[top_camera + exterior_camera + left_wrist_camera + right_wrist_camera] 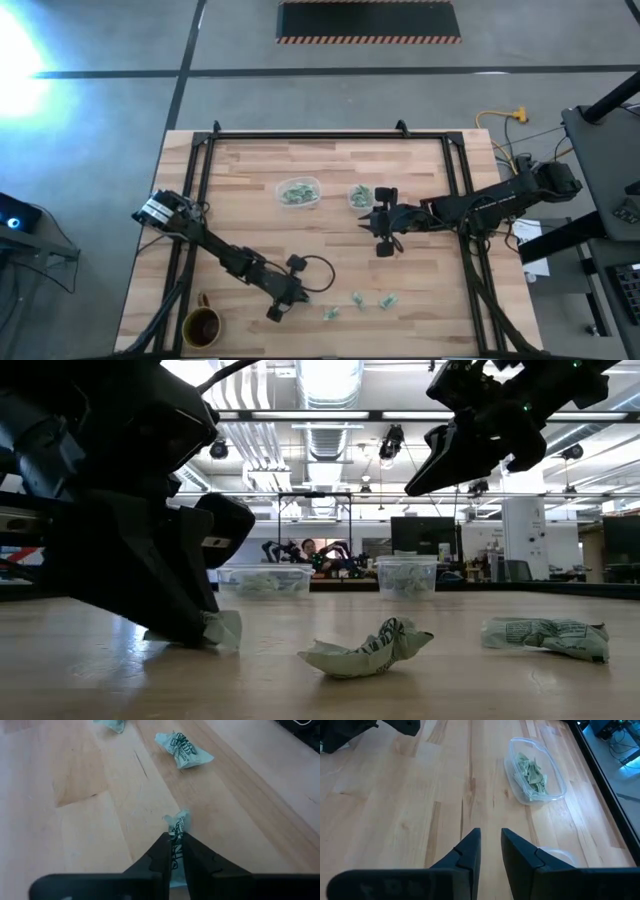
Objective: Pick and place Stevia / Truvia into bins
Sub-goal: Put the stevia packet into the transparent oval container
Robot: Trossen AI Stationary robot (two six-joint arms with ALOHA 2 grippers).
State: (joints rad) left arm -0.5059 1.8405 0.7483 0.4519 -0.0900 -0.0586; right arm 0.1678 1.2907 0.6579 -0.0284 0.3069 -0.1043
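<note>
We're seeing the wooden table (250, 200) filling the centre of the high view, with two dark arms reaching in. The left arm is coming in from the left edge and running down toward bottom centre; the right arm is coming in from the right edge at mid-height.

Two clear bins are sitting in the upper middle: the wider bin (298, 192) and, to its right, the smaller square bin (361, 196). Both are holding crumpled packets; we can't count those. One brown mug (201, 326) is standing at the lower left.

The left gripper (174, 851) is sitting low at the table, bottom centre in the high view, its fingers pressed together and pinching one packet (177, 826); the low view is showing that packet poking out under the gripper at lower left.

The right gripper (490, 842) is hanging above the table just right of the square bin, fingers slightly parted, gripping nothing.

Loose Stevia / Truvia on the wood: we're counting three more in the high view, the left packet, the middle packet (357, 299) and the right packet (387, 300), in a row at bottom centre, apart from each other and well below the bins.
</note>
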